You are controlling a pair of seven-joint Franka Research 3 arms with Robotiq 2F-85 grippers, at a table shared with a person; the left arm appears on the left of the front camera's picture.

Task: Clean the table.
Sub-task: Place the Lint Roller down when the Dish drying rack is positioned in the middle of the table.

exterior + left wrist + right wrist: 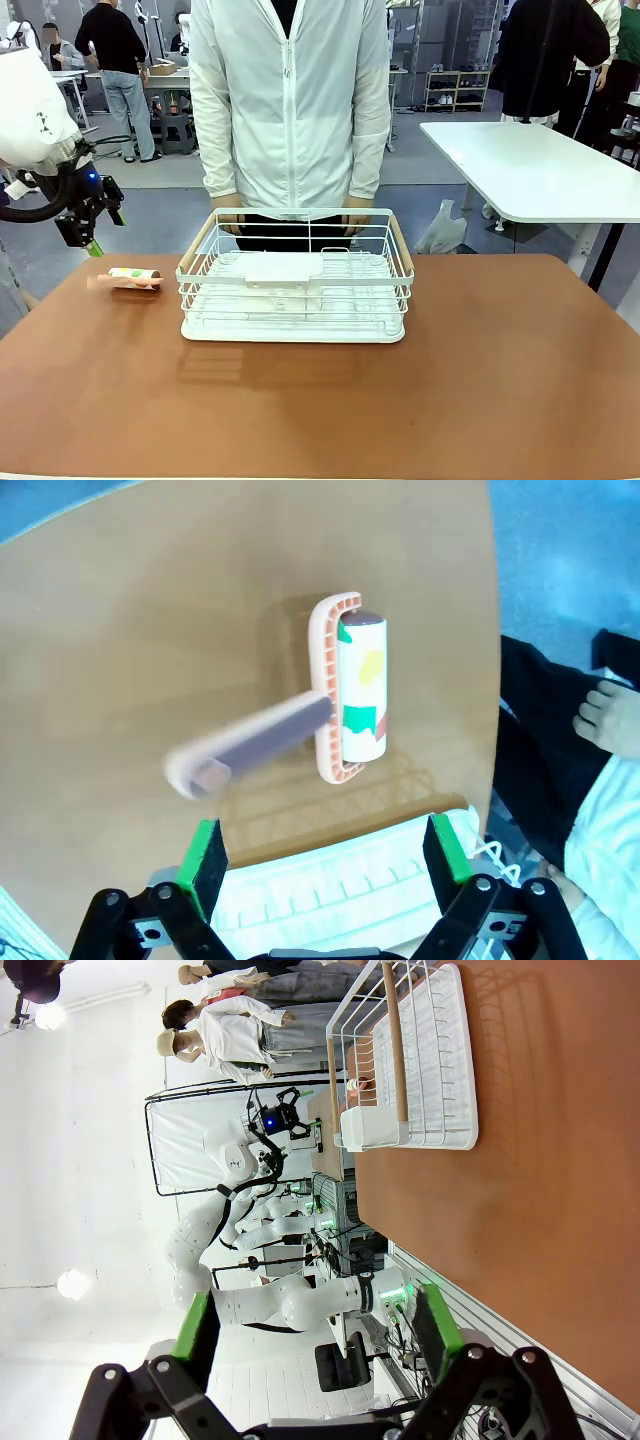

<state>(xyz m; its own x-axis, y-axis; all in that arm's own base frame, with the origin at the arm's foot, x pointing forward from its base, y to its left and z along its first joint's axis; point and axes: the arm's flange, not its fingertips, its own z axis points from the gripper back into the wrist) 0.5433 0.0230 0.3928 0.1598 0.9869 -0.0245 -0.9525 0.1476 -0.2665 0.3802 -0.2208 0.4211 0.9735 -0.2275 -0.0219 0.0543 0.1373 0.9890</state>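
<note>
The left pincer (93,243) hangs open above the lint roller (131,278) lying on the counter (450,380), left of the wire basket (296,278). The right pincer (318,1330) gapes empty.

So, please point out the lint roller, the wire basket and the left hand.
lint roller (361,688), left wrist view, on its patterned roll
wire basket (296,296), front view, on its front wall
left hand (88,241), front view, between its fingertips

Busy workshop room behind the work area

A grey floor (150,200) runs back to a white table (540,170) with thin dark legs on the right, a low shelf rack (455,90) by the far wall, and people standing around cluttered benches (160,75).
</note>
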